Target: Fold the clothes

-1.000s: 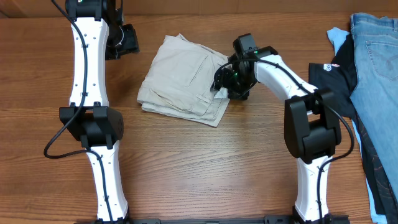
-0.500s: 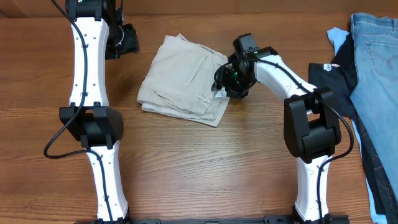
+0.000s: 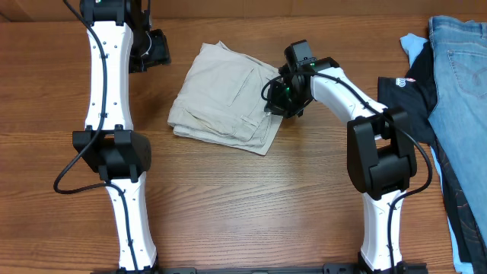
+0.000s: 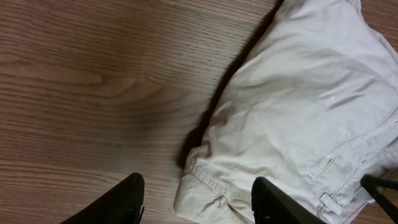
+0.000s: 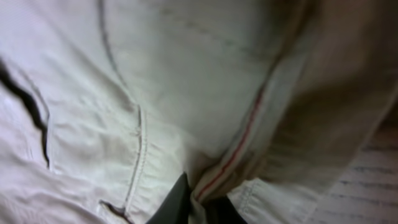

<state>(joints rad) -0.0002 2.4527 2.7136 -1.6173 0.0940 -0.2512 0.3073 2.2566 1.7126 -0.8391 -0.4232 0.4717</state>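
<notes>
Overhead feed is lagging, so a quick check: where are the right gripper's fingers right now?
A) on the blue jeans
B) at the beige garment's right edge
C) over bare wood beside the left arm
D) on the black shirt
B: the right gripper sits at the right edge of the folded beige garment, and beige fabric fills its wrist view.

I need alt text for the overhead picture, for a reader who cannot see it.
A folded beige garment lies on a wooden table, with the right gripper at its right edge. The left gripper hangs apart; jeans and a black shirt lie far right.
</notes>
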